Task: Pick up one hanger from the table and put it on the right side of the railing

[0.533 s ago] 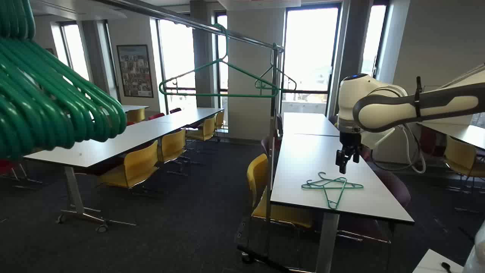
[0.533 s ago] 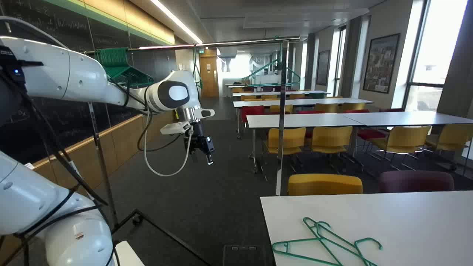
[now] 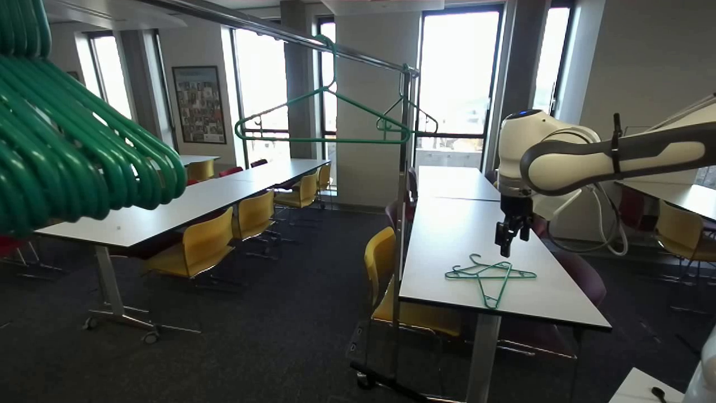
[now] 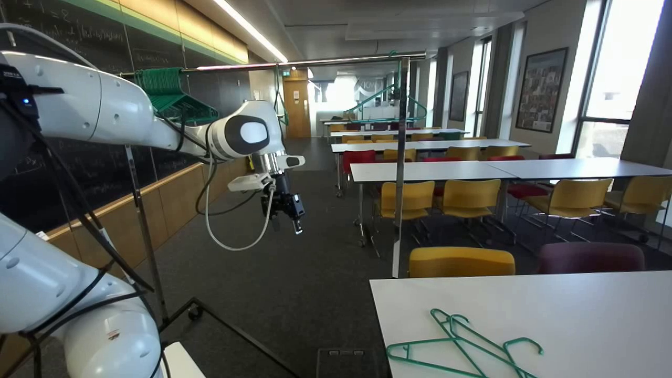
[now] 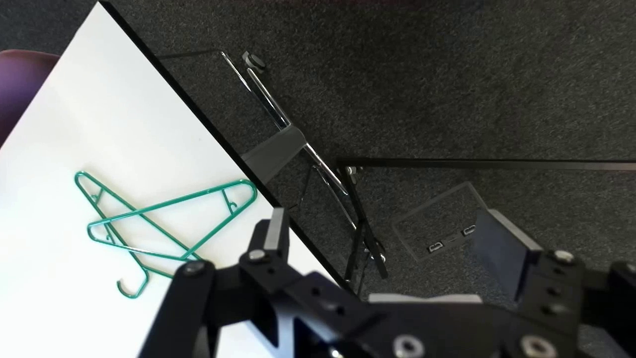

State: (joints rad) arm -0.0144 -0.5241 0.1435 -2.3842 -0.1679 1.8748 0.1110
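Two thin green hangers lie crossed on the white table [image 3: 447, 235]. They show in both exterior views, one hanger [image 3: 503, 284] and crossing hanger bars [image 4: 428, 342], and in the wrist view as hangers [image 5: 171, 201] left of the jaws. My gripper [image 3: 514, 245] is in the air, apart from the hangers. In an exterior view the gripper [image 4: 297, 223] hangs over the floor, beyond the table's edge. In the wrist view the gripper [image 5: 390, 219] is wide open with nothing between its fingers. The railing [image 3: 369, 58] is a metal bar high up, also seen in an exterior view [image 4: 336, 61].
A dense bunch of green hangers [image 3: 84, 145] hangs at one end of the railing. A single hanger [image 3: 324, 140] and another hanger [image 4: 420, 107] hang farther along it. The rack's upright pole [image 4: 400, 184] stands beside the table. Yellow chairs [image 3: 383, 257] stand at the table's side.
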